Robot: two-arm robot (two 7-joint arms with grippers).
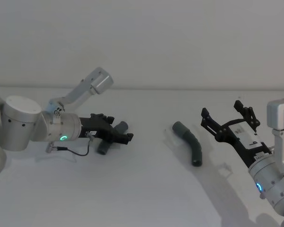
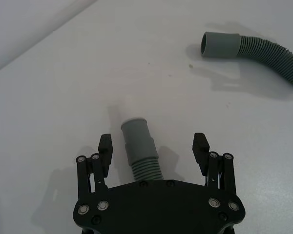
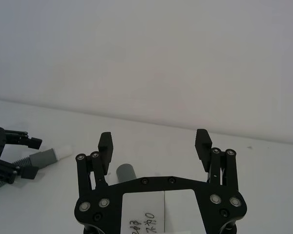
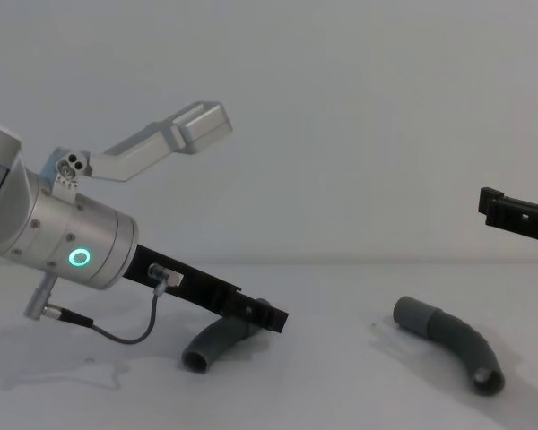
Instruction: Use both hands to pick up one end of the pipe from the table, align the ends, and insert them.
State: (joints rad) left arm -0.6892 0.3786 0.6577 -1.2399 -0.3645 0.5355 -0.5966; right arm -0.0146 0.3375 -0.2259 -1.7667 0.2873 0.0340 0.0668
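Two grey corrugated pipe pieces lie on the white table [image 1: 146, 198]. My left gripper [image 1: 120, 128] is low over the left piece [image 1: 104, 147], open, and its fingers [image 2: 105, 148] straddle the smooth collar end [image 2: 136, 134] without closing on it. In the right wrist view that end shows a pale tip [image 3: 63, 152]. The curved right piece [image 1: 190, 145] lies apart at centre right, its collar end [image 2: 220, 45] facing the left piece. My right gripper [image 1: 221, 109] hovers open above the table just right of that piece, holding nothing.
A plain white wall stands behind the table. A thin black cable [image 1: 78, 152] loops from the left wrist to the gripper. Bare table stretches between the two pieces and along the front.
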